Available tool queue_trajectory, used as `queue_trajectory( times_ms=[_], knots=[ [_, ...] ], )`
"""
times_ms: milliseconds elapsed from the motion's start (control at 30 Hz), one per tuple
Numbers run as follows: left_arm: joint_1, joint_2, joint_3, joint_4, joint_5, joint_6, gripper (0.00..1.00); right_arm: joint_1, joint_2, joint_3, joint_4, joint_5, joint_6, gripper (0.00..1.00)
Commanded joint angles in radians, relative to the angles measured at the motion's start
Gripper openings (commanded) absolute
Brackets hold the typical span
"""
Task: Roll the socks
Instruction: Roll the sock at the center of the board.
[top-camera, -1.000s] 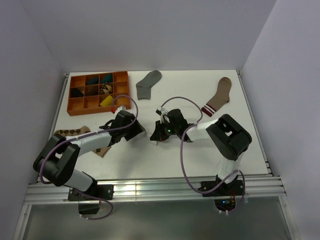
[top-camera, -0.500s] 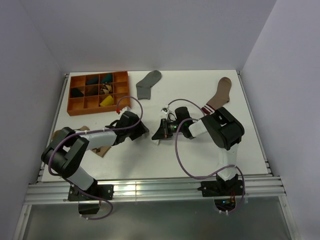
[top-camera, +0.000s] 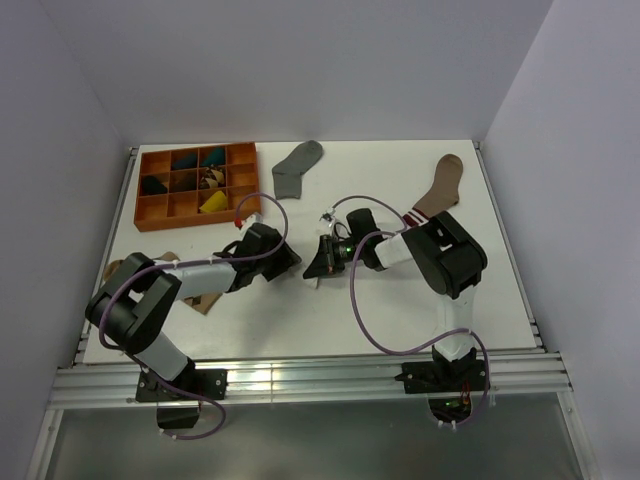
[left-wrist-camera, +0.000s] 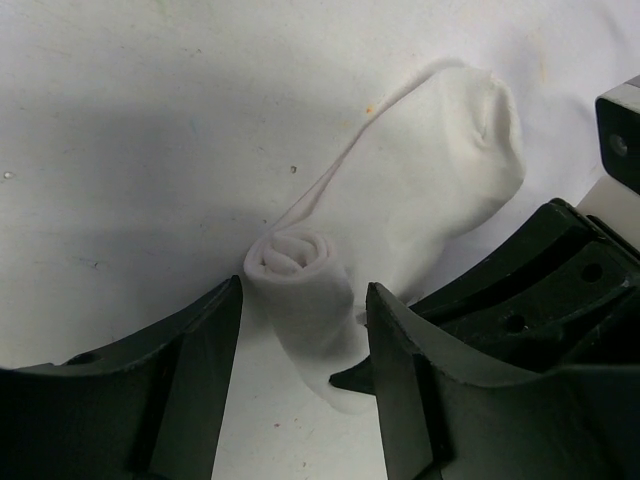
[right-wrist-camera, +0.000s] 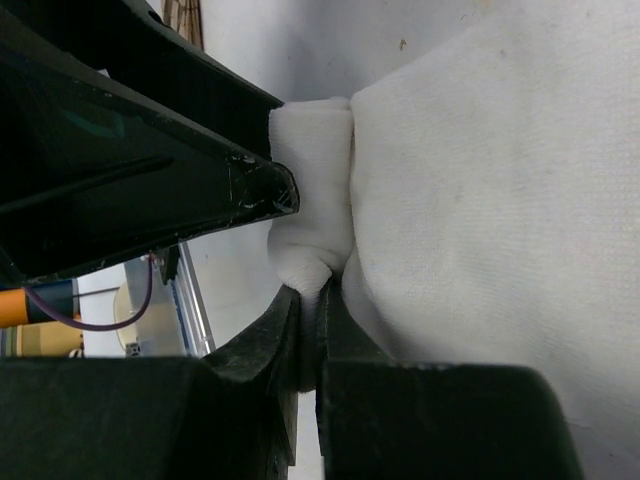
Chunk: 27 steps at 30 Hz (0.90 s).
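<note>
Left wrist: white sock (left-wrist-camera: 400, 210) roll btwn left gripper (left-wrist-camera: 300, 345) fingers

White sock (left-wrist-camera: 400, 220) half-rolled; grey sock (top-camera: 297, 167) flat; black unseen.

A white sock (right-wrist-camera: 470, 210) fills the right side of the right wrist view, lying flat on the table (right-wrist-camera: 300, 40). Its left end is rolled into a small bundle. The right gripper (right-wrist-camera: 318, 330), at the bottom edge, has its jaws pressed together on a fold of the roll. The left gripper's dark finger (right-wrist-camera: 150, 130) reaches in from the left, its tip touching the roll's upper part.
</note>
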Motion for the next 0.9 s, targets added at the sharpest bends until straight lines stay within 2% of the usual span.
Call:
queue_trajectory(
  times_ms=[0, 133, 333, 433, 467, 533, 567, 633, 733, 800, 867],
  knots=[
    [-0.008, 0.009, -0.017, -0.008, -0.02, -0.014, 0.59, -0.003, 0.045, 0.025, -0.113, 0.06, -0.05, 0.0],
    [-0.008, 0.017, -0.02, -0.013, -0.027, -0.019, 0.57, -0.003, 0.056, 0.039, -0.134, 0.06, -0.056, 0.0],
    [-0.008, 0.041, -0.018, -0.031, -0.027, -0.023, 0.48, -0.004, 0.064, 0.062, -0.166, 0.069, -0.067, 0.0],
    [-0.008, 0.052, -0.015, -0.042, -0.03, -0.02, 0.39, -0.003, 0.058, 0.066, -0.18, 0.078, -0.078, 0.0],
    [-0.008, 0.054, -0.008, -0.047, -0.03, -0.016, 0.32, -0.003, 0.051, 0.071, -0.203, 0.093, -0.087, 0.0],
    [-0.009, 0.064, -0.003, -0.06, -0.03, -0.011, 0.25, -0.003, 0.015, 0.071, -0.231, 0.113, -0.105, 0.06],
    [-0.008, 0.066, 0.002, -0.065, -0.03, -0.005, 0.18, -0.001, -0.005, 0.065, -0.255, 0.138, -0.128, 0.09],
    [-0.008, 0.069, 0.006, -0.07, -0.03, 0.004, 0.12, 0.002, -0.077, 0.057, -0.284, 0.178, -0.171, 0.2],
    [-0.008, 0.073, 0.026, -0.091, -0.027, 0.03, 0.08, 0.019, -0.178, 0.043, -0.346, 0.279, -0.245, 0.41],
    [-0.008, 0.083, 0.048, -0.116, -0.025, 0.059, 0.04, 0.036, -0.221, 0.037, -0.377, 0.337, -0.274, 0.5],
    [-0.008, 0.086, 0.074, -0.131, -0.016, 0.093, 0.04, 0.066, -0.28, 0.024, -0.387, 0.397, -0.314, 0.52]
  ],
)
